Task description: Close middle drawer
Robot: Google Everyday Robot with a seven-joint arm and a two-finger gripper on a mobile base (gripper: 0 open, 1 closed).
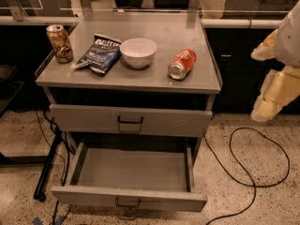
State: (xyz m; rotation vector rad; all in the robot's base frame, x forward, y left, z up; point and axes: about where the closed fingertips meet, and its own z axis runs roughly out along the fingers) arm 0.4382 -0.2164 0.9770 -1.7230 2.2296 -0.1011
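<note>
The middle drawer [129, 198] is a wide, shallow grey drawer with a small dark wire handle [127, 203]. It stands pulled far out of the grey cabinet, and its inside [133, 168] is bare. The taller-fronted top drawer [130, 121] above it is shut. The lowest drawer is hidden under the open one. My gripper [269, 100] shows as cream-coloured parts at the right edge. It hangs in the air to the right of the cabinet, higher than the cabinet top, and touches nothing.
On the cabinet top [159, 81] stand a brown can [59, 43], a dark chip bag [101, 54], a white bowl [138, 52] and an orange can lying on its side [182, 63]. A black cable [253, 172] loops on the floor at right. A dark stand leg [47, 172] is at left.
</note>
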